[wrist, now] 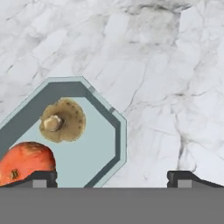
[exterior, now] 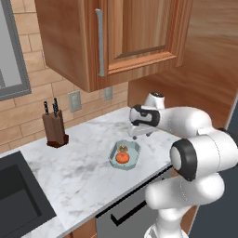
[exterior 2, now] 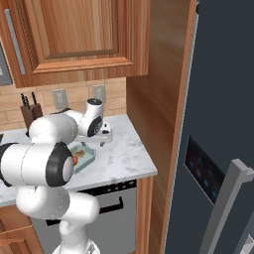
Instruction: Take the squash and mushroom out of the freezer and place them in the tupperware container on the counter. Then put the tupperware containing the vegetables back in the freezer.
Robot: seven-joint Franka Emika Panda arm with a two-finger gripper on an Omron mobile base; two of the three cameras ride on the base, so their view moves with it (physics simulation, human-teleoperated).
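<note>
Just below hand (wrist: pixel 112 179): tupperware container (wrist: pixel 111 114).

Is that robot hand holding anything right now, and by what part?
Nothing. The gripper is open above the counter; the squash and mushroom lie in the container.

Wall: tan brick backsplash (exterior: pixel 23 109) with two grey outlets (exterior: pixel 74 100). Wooden wall cabinet (exterior: pixel 116 37) above, long grey handle. White-grey marble bench (exterior: pixel 69 169), dark sink (exterior: pixel 16 190) at near left, knife block (exterior: pixel 55 126) by the far wall. Tall wood side panel (exterior 2: pixel 156 99) at right. Lighting even.
</note>
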